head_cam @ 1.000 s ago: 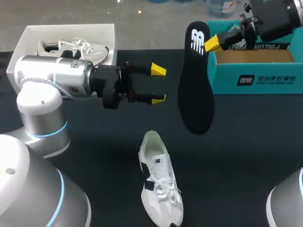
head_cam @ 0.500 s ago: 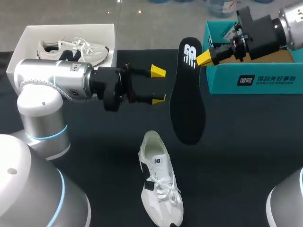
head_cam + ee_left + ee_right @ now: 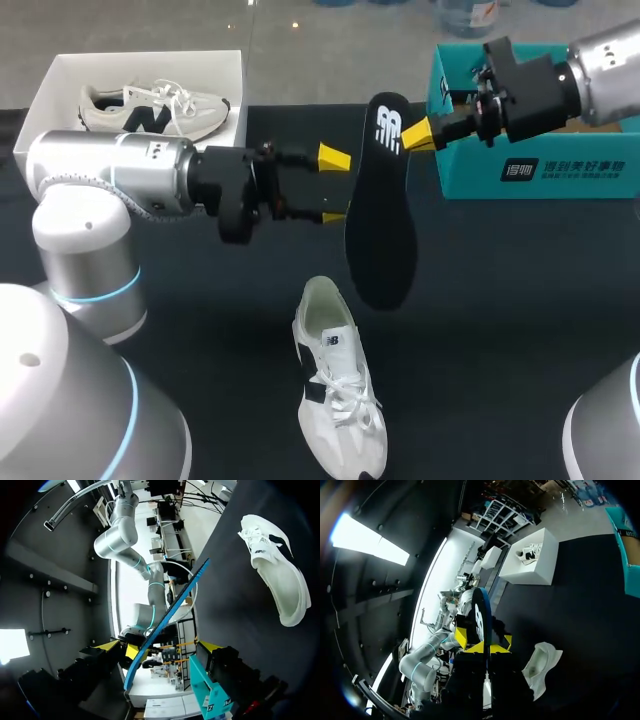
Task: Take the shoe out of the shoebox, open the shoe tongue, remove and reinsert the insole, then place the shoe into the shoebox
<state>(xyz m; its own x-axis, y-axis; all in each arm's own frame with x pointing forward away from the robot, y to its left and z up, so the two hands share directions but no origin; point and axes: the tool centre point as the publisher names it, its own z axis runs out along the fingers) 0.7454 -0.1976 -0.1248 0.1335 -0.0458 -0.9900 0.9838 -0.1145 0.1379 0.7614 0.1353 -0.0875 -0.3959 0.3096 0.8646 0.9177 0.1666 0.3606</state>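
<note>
Right hand (image 3: 412,135) clamps insole (image 3: 383,215) | left hand (image 3: 333,187) spread, insole just ahead

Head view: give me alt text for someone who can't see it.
The right end effector holds a black insole by one end, hanging above the dark table near a white shoe. The left end effector is open beside the insole. A teal shoebox and a white box with a second shoe stand behind.

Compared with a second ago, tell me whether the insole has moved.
Yes. The insole has moved left, away from the teal box and toward the left gripper. The right gripper holds it.
</note>
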